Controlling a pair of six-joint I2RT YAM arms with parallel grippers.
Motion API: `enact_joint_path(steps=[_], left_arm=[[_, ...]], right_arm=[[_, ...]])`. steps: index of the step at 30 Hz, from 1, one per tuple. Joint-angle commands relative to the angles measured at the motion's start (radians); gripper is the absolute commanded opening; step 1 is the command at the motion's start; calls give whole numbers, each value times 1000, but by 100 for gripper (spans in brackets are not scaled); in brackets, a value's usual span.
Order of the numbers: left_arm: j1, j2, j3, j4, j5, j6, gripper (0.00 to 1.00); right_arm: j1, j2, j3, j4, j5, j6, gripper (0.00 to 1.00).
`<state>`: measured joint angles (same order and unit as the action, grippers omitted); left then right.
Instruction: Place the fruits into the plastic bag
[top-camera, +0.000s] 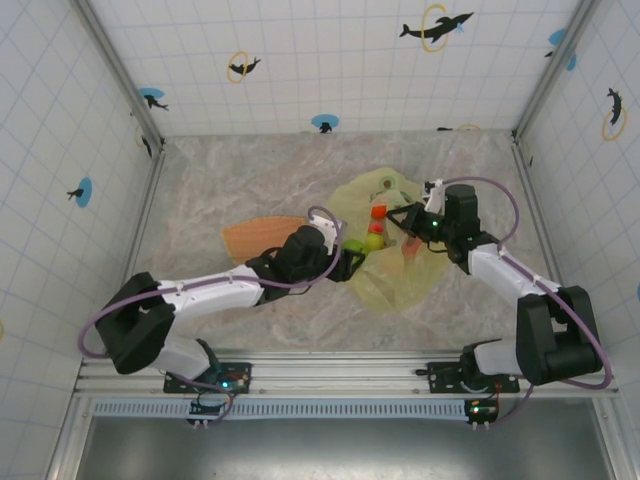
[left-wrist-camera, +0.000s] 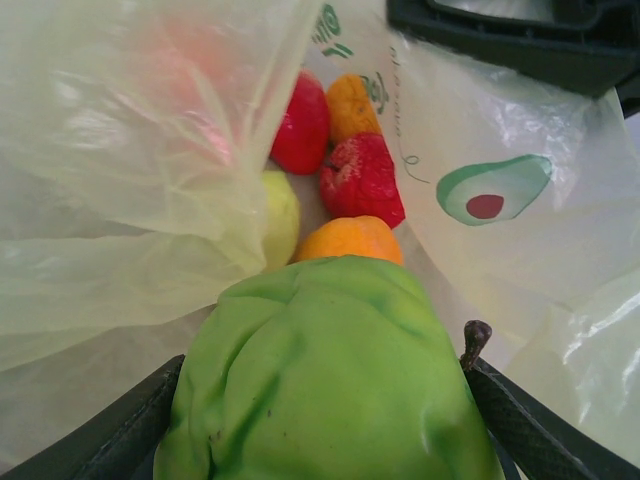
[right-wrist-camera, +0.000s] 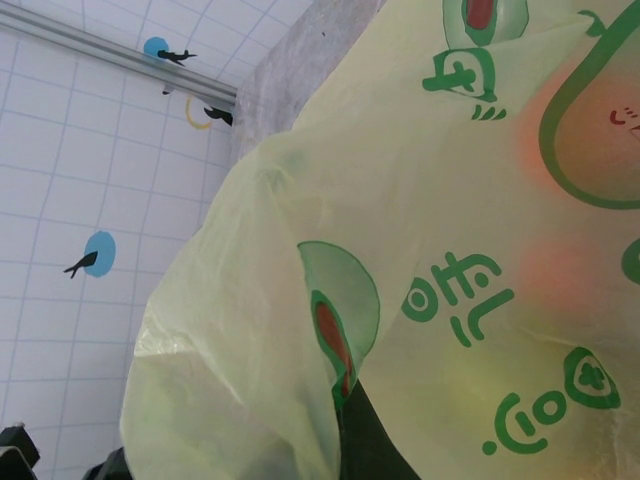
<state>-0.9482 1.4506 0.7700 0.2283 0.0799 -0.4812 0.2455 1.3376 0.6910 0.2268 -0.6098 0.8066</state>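
Plastic bag (top-camera: 400, 275) lies centre-right in the top view on the desk (top-camera: 250, 180). It looks thin, limp and slippery. The right end effector (top-camera: 412, 228) is pinched closed on its upper rim, the sensible hold. Left end effector (top-camera: 345, 258), partly open, grips a green fruit (left-wrist-camera: 330, 380) at the mouth, probably light and slick. Smaller fruits (left-wrist-camera: 355, 180) lie inside.

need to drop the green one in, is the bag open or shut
Open: in the left wrist view the bag gapes, fruits showing bare inside.
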Motion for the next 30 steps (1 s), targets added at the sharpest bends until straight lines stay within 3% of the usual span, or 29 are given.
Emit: enact_joint_path(steps=[1, 19, 30], left_arm=[[-21, 44, 60, 58, 14, 33, 55], [-17, 325, 262, 139, -119, 39, 56], [-6, 465, 302, 329, -119, -55, 62]], right_arm=[[8, -9, 51, 0, -4, -4, 0], [22, -32, 50, 31, -18, 35, 0], [22, -12, 42, 48, -15, 43, 0]])
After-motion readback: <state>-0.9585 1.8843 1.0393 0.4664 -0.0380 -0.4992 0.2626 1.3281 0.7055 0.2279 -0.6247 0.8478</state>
